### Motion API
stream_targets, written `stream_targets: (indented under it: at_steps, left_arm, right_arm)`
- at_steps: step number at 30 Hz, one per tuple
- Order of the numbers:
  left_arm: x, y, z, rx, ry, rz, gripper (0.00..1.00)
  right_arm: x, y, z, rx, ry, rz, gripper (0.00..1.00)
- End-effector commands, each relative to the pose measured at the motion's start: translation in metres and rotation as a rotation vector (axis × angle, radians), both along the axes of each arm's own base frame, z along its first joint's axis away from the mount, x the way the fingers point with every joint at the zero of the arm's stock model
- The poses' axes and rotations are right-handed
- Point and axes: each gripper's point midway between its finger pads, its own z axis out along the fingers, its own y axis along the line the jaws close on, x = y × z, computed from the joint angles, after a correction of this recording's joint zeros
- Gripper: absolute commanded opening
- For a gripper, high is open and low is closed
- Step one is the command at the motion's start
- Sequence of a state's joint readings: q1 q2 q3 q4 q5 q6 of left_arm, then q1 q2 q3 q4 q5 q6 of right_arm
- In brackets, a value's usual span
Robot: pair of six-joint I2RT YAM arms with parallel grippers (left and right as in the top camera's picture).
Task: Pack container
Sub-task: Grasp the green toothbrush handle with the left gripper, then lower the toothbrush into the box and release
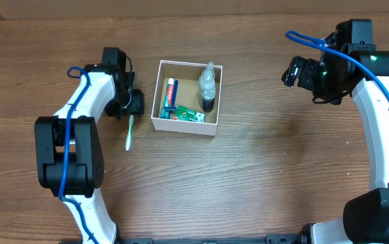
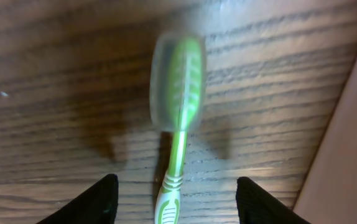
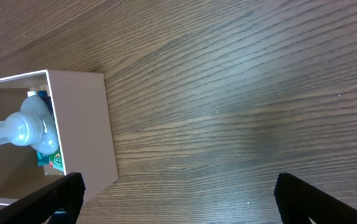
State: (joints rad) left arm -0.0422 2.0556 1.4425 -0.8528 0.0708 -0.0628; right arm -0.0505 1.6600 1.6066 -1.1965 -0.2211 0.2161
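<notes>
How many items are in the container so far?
4 in the container: toothpaste by its left wall, a blue razor beside it, a bottle by its right wall, a green packet along the near wall. Others may be hidden underneath.

Container (image 1: 184, 127): square, shallow, open top, white outer walls, brown cardboard inside. Sits flat on the wood table (image 1: 262, 169) near centre (turned slightly clockwise seen from above). Partly filled: clear bottle (image 1: 209, 85) on its right side, toothpaste tube (image 1: 170, 95) left, blue razor beside it, green packet (image 1: 189, 116) against the near wall.
</notes>
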Motion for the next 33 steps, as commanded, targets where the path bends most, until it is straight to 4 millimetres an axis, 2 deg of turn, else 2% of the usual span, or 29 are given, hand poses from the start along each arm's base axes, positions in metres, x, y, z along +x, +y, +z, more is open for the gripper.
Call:
stream_targets:
  at_steps: [1,6,12,15,17,21,25,26,29,31,33]
  left_arm:
    - [-0.011,0.003,-0.011,0.025,0.032,-0.041,0.51]
    - [-0.018,0.004,-0.013,0.031,0.055,-0.041,0.33]
    - [-0.025,0.004,-0.013,0.031,0.082,-0.038,0.21]
    - [-0.029,0.005,-0.013,0.032,0.100,-0.039,0.06]
    - [-0.027,0.005,-0.007,0.033,0.103,-0.042,0.04]
    - [-0.015,0.004,0.030,0.032,0.104,-0.038,0.04]
    - [0.004,-0.006,0.097,0.028,0.053,-0.034,0.04]
    - [0.007,-0.012,0.112,0.020,0.036,-0.043,0.04]
    - [0.017,-0.047,0.157,-0.012,-0.054,-0.112,0.04]
    - [0.025,-0.070,0.165,-0.024,-0.107,-0.131,0.04]
    - [0.031,-0.086,0.165,-0.035,-0.138,-0.126,0.04]
  right_arm:
    - [0.004,0.001,0.005,0.002,-0.018,-0.003,1.00]
    - [0.004,0.001,0.005,0.002,-0.018,-0.003,1.00]
    - [0.004,0.001,0.005,0.002,-0.018,-0.003,1.00]
    - [0.004,0.001,0.005,0.002,-0.018,-0.003,1.00]
    - [0.004,0.001,0.005,0.002,-0.018,-0.003,1.00]
    - [0.004,0.001,0.005,0.002,-0.018,-0.003,1.00]
    - [0.004,0.001,0.005,0.002,-0.018,-0.003,1.00]
    - [0.004,0.001,0.005,0.002,-0.018,-0.003,1.00]
    - [0.004,0.001,0.005,0.002,-0.018,-0.003,1.00]
    - [0.004,0.001,0.005,0.002,-0.018,-0.003,1.00]
    - [0.004,0.001,0.005,0.002,-0.018,-0.003,1.00]
